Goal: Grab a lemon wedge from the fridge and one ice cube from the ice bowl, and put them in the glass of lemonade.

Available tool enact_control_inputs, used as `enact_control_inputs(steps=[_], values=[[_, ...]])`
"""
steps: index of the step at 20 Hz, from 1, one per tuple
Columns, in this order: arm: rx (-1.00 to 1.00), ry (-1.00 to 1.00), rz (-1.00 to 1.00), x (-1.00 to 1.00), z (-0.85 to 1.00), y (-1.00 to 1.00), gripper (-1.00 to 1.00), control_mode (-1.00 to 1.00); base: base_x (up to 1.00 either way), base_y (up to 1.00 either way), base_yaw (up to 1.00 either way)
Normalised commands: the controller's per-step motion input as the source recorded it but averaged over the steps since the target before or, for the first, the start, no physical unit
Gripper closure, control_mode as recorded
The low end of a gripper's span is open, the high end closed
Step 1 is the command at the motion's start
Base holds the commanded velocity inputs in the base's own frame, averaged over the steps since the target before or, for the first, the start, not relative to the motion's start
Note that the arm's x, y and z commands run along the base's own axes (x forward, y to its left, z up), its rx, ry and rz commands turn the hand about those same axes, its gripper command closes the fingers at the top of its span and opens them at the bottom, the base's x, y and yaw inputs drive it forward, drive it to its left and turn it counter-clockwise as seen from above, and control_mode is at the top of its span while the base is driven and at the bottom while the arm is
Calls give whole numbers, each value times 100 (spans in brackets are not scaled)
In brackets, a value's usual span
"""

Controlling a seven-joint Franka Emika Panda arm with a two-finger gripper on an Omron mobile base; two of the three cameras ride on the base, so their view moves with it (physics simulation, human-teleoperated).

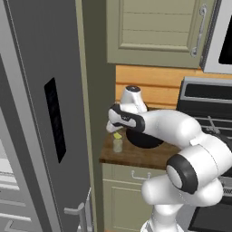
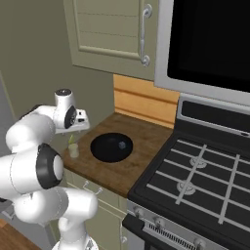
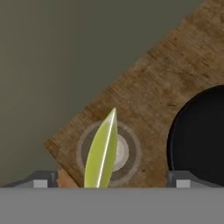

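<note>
A tall grey fridge [image 1: 41, 113] is filling the left side of the left base view, a narrow black panel [image 1: 55, 120] running down its door. To its right, beige wall cabinets [image 1: 154, 29] are hanging above a wooden counter [image 1: 136, 156], and a black stove [image 2: 195, 166] with grey grates is sitting at the counter's right end, best seen from the right base view.

The white robot arm [image 1: 181, 149] is reaching forward and bending toward the counter's left corner. On the counter, a wide, shallow black ice bowl [image 2: 111, 147] is lying near the middle; what it holds cannot be made out. Just beside the bowl, toward the counter's left edge, the small clear glass of lemonade [image 1: 118, 145] is standing upright.

The gripper [image 3: 111, 180] is hanging directly over the glass with its two fingers spread wide apart, one dark fingertip [image 3: 41, 179] showing at each lower side of the hand view, neither touching anything. Between them, the tiny yellow-green lemon wedge [image 3: 102, 153] is showing edge-on and pointing upward, centred over the round mouth of the glass. In the left base view the wedge is sitting just at the rim of the glass, below the hand; whether it is touching the glass cannot be told.
</note>
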Motion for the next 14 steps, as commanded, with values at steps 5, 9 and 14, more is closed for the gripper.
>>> enact_control_inputs(steps=[5,9,14], values=[[8,-8,0,-43,5,-20,-100,-100,0,0,0],[5,-18,0,-92,0,-7,-100,-100,0,0,0],[1,-11,0,-89,51,-34,-100,-100,0,0,0]])
